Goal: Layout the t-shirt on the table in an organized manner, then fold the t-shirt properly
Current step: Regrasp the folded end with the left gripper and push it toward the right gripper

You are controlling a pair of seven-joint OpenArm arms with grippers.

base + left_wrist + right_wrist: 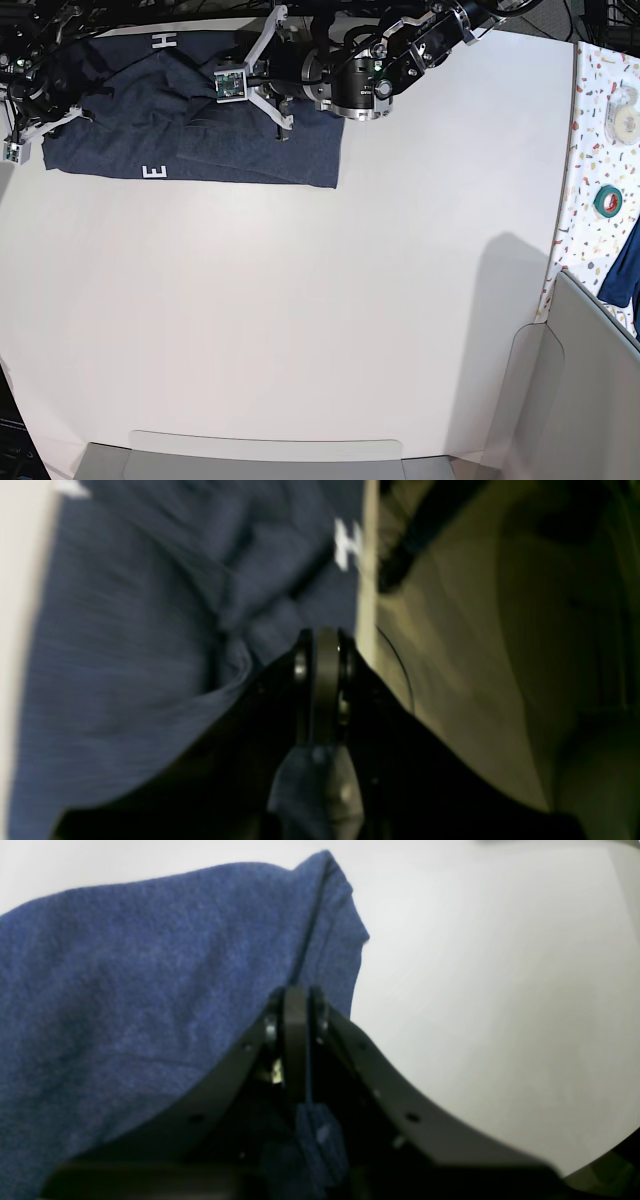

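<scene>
One dark navy heathered cotton t-shirt (190, 120) lies bunched and creased at the far left corner of the large plain white matte table (320, 300), top edge near the table's far rim. White block letters read "H" (163, 40) at the far edge and "E" (155, 173) at the near hem; the same "H" shows in the left wrist view, blurred. Fabric is a soft fine knit with a stitched hem.

Two arms, both black with white frames. Left gripper (325, 645) has its jaws pressed together with navy cloth pinched between them, over the shirt beside the table's edge; that view is motion-blurred. Right gripper (296, 1000) is likewise clamped, a fold of the shirt's hem caught between its jaws and lifted off the table, at the shirt's left end in the base view.

At the right, one narrow white strip with colourful confetti specks (590, 150) carries two tape rolls: one white (627, 112), one green (608, 200). One brighter blue cloth scrap (625, 262) sits at its near end. Writing on the rolls is too small to read.
</scene>
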